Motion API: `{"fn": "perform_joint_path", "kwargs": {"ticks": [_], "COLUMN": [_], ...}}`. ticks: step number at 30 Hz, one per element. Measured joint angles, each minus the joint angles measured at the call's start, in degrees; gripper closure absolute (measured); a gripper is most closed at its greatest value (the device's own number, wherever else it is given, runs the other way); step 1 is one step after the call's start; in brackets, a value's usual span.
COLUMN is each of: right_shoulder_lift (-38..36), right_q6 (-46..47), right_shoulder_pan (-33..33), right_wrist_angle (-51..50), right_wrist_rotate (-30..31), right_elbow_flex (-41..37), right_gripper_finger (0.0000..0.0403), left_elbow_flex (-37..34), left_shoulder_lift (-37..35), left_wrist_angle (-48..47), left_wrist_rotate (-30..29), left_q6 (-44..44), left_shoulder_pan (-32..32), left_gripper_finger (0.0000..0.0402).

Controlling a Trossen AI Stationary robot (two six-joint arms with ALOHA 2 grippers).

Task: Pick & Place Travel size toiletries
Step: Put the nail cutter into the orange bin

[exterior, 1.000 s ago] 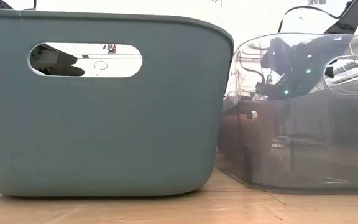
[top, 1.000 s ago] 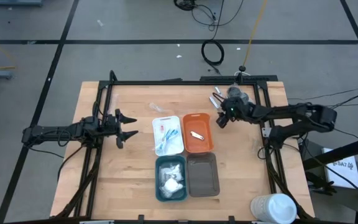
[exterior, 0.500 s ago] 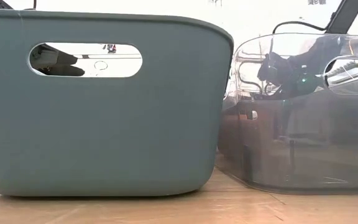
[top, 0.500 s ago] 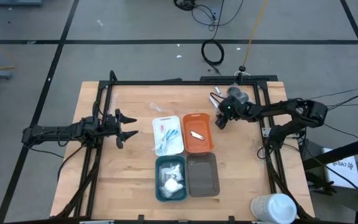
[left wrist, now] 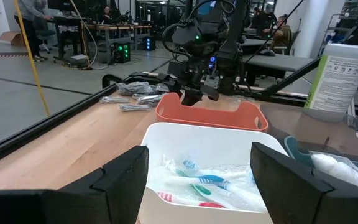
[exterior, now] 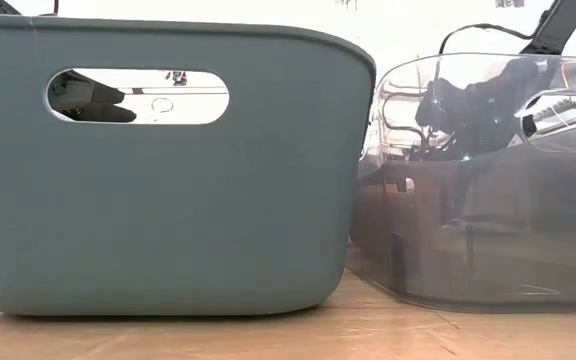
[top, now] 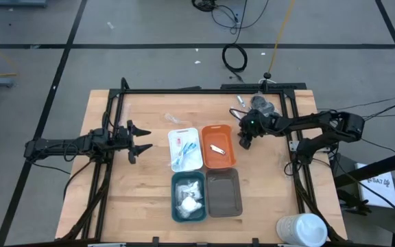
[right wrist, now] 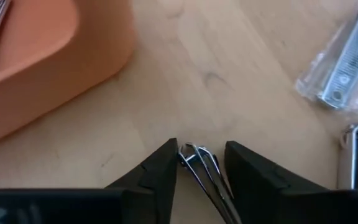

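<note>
My right gripper points slantwise down at the table, just right of the orange tray. It is open, with one finger on each side of a slim silver metallic piece lying on the wood. More silver pieces in clear wrap lie farther off, in the pile at the far right. My left gripper waits open and level at the table's left. It faces the white tray, which holds wrapped sticks. My right gripper comes at the silver piece from above, slanting, with its fingers across the piece's forked end. One fingertip stands right at that end, but I cannot tell whether it touches. The piece lies flat on the table.
Four trays stand mid-table: white, orange with a silver piece, teal with white sachets, and grey. A big white cup sits at the near right corner. In the low view the teal tray wall and the grey tray wall block the view.
My right gripper has sunk toward the table beside the orange tray, shifted slightly toward the near edge and tipped further downward.
</note>
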Motion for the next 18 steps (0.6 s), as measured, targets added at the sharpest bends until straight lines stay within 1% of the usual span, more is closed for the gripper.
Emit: {"fn": "perform_joint_path", "kwargs": {"ticks": [10,14,18], "right_shoulder_lift": [0.03,0.04,-0.05], "right_q6": [-2.05,-2.05,-0.80], "right_shoulder_pan": [0.02,0.02,0.02], "right_wrist_angle": [-1.11,-0.92,2.17], "right_wrist_rotate": [-0.26,-0.17,-0.20], "right_elbow_flex": [-0.05,-0.07,-0.18], "right_gripper_finger": [0.0353,0.0355,0.0355], "left_elbow_flex": [0.00,0.00,0.00], "left_shoulder_lift": [0.00,0.01,0.00], "left_wrist_angle": [-0.02,-0.02,-0.02], "left_wrist_rotate": [-0.02,-0.01,-0.01], "left_q6": [0.02,0.02,0.01], "left_shoulder_pan": [0.00,0.01,0.00], "left_gripper_finger": [0.0128,0.0128,0.0128]}}
